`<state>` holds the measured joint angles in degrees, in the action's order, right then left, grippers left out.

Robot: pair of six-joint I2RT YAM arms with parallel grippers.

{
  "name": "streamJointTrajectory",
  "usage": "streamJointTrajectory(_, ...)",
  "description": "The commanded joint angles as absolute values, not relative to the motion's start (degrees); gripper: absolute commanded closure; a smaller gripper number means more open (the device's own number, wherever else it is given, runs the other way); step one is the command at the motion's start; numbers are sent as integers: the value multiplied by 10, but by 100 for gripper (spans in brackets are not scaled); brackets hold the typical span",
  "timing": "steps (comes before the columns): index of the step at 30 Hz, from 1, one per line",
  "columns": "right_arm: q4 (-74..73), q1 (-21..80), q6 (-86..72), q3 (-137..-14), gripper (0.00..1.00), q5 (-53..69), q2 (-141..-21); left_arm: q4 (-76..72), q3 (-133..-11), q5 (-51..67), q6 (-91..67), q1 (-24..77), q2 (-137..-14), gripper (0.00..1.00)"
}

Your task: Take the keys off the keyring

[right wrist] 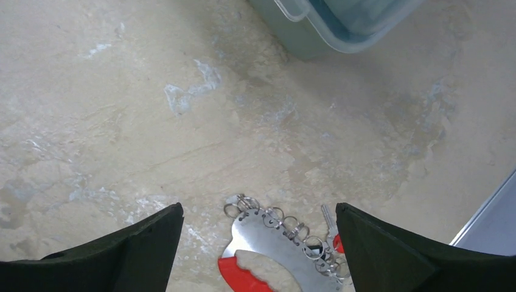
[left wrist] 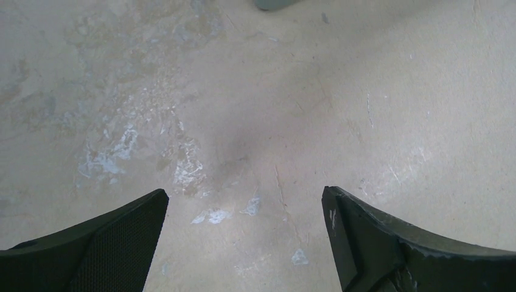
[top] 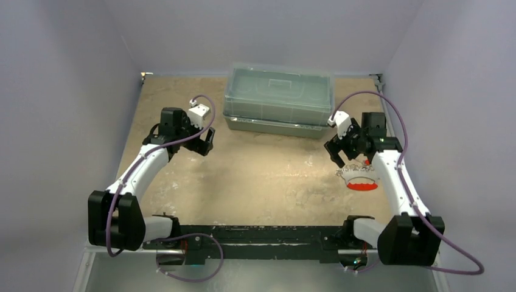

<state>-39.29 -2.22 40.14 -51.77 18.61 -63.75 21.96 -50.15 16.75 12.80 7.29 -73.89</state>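
Note:
The keyring [right wrist: 280, 243] is a silvery crescent plate with a red edge and several small metal loops along its rim. It lies flat on the table well below my open right fingers. In the top view the keyring [top: 359, 178] lies at the right. A small silvery key with a red head [right wrist: 331, 229] lies by the keyring's right end, partly hidden behind my right finger. My right gripper [right wrist: 258, 210] [top: 345, 155] is open and hovers well above the table near the keyring. My left gripper [left wrist: 243, 198] [top: 204, 145] is open and empty over bare table at the left.
A large clear plastic box [top: 278, 100] stands at the back middle; its corner shows in the right wrist view [right wrist: 334, 24]. The table's right edge [right wrist: 487, 216] runs close to the keyring. Walls enclose the table on three sides.

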Motion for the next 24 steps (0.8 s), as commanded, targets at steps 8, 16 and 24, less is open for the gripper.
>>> streamJointTrajectory(8, -491, -117, 529, -590, 1, 71, -770, 144, -505, 169, 108, 76, -701, 1)
streamJointTrajectory(16, -511, -202, 592, -585, 1, 18, -875, 144, -522, 175, 96, 76, -694, 1)
streamJointTrajectory(24, -539, -188, 603, -611, 12, 38, -998, 168, -540, 186, 102, 76, -706, 1)
